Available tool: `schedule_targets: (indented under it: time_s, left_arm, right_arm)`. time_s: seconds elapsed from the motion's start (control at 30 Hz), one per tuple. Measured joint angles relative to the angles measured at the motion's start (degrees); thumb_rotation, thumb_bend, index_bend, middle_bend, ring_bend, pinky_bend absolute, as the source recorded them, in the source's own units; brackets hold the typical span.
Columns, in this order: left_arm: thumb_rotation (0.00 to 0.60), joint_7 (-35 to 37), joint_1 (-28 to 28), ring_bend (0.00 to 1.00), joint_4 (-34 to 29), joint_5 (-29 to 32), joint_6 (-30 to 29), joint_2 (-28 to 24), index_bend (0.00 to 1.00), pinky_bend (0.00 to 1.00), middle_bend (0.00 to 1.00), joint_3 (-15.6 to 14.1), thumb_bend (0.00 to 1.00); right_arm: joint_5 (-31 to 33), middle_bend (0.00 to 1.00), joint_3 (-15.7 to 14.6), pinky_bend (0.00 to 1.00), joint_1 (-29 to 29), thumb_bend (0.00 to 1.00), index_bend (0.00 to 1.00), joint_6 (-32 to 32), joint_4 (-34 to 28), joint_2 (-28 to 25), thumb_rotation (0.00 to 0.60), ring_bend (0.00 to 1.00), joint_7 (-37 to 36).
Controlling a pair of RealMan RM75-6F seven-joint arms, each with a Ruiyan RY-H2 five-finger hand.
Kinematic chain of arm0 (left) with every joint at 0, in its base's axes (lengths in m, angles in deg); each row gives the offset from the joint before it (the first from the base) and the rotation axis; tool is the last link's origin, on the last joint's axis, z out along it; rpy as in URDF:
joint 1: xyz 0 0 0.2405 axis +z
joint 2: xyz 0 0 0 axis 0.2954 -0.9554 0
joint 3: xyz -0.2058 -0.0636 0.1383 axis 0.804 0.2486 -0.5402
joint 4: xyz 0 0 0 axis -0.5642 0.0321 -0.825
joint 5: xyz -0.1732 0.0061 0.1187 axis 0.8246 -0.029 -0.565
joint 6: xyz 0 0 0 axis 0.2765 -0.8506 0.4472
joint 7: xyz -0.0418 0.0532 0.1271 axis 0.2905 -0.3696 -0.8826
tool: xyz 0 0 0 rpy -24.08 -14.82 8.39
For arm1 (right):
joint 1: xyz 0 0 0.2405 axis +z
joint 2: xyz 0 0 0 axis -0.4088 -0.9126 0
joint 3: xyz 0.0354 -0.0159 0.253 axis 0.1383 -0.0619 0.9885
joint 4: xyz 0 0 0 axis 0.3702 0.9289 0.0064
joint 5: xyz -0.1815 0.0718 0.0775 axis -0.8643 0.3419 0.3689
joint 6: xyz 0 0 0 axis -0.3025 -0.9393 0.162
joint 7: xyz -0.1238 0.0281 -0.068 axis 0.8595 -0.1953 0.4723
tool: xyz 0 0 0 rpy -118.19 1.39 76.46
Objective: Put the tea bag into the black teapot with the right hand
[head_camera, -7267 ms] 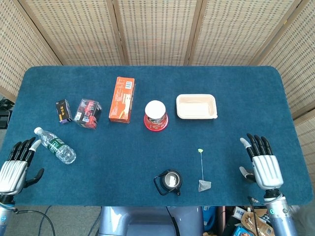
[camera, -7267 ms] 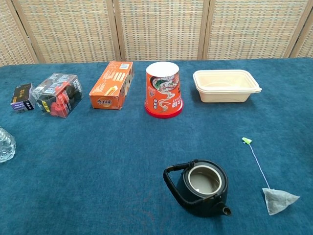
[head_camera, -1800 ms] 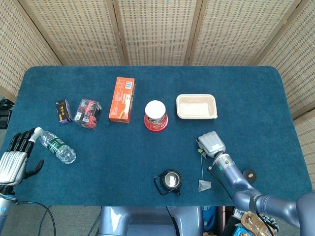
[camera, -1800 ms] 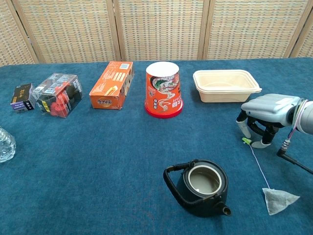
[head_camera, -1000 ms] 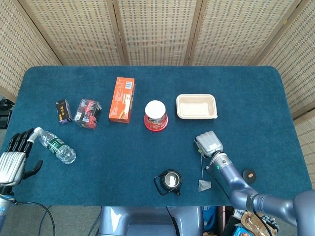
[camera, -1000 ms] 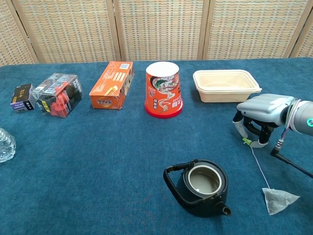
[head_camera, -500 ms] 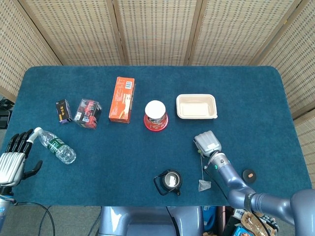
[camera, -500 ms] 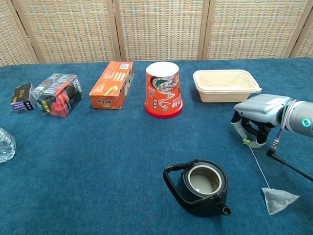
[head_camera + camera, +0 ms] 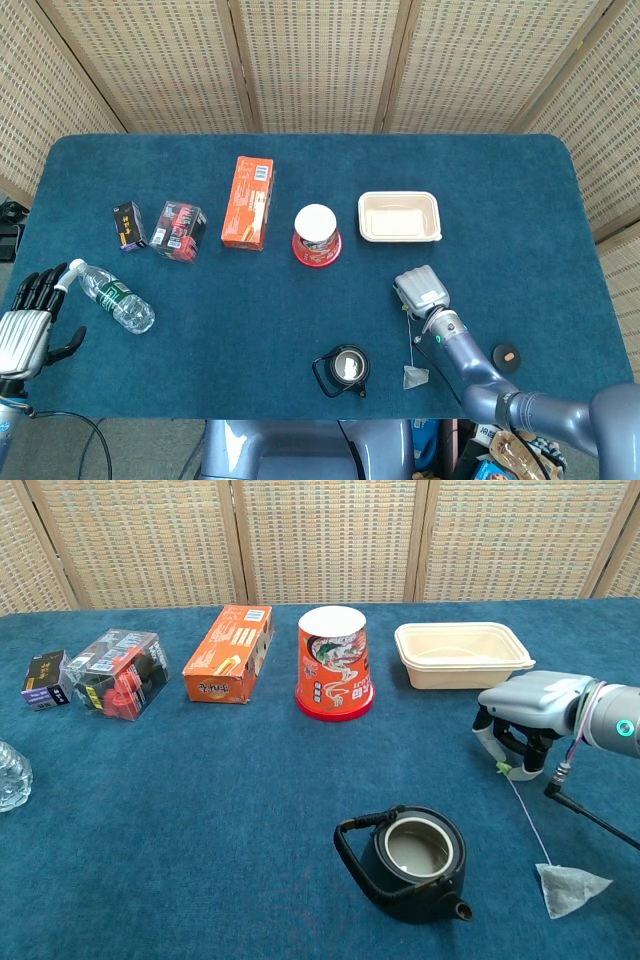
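Right hand (image 9: 520, 720): at 3 o'clock on the table (image 9: 220, 810), palm down, fingers (image 9: 486, 742) curled over the green tag (image 9: 506, 770) of the tea bag; whether the tag is actually pinched I cannot tell — the fingertips hide the contact.
Tea bag (image 9: 570, 888): pouch flat on the cloth at 5 o'clock, just right of the teapot; string (image 9: 528, 818) runs up from it to the tag under the hand. Going for the tag makes sense, since the pouch could then hang free and drop through an opening.
Teapot (image 9: 412, 864): black, lid off, mouth open upward, handle folded to its left — the way in looks unobstructed.
Left hand (image 9: 25, 335): at 8 o'clock by the table edge, fingers spread, holding nothing; idle, as the task names the other hand.
Water bottle (image 9: 112, 296): lying on its side, just beside the left hand.
Back row, 10 to 1 o'clock: small black box (image 9: 44, 680), clear packet (image 9: 112, 672), orange carton (image 9: 230, 654), noodle cup (image 9: 336, 662), beige tray (image 9: 462, 656) — all well apart from the teapot.
Step, as judged: securing the tag; lift and carry not yet begun.
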Motion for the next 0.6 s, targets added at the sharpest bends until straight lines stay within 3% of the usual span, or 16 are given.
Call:
schedule_targets:
  time_s: [0.6]
  left_arm:
    - [0.600,0.4,0.0,0.00,0.6,0.0,0.3,0.3,0.00,0.00,0.00,-0.1,0.38]
  right_arm:
    - [1.1,0.83,0.0,0.94,0.5,0.67,0.66,0.1,-0.4,-0.4,0.600,0.86,-0.1]
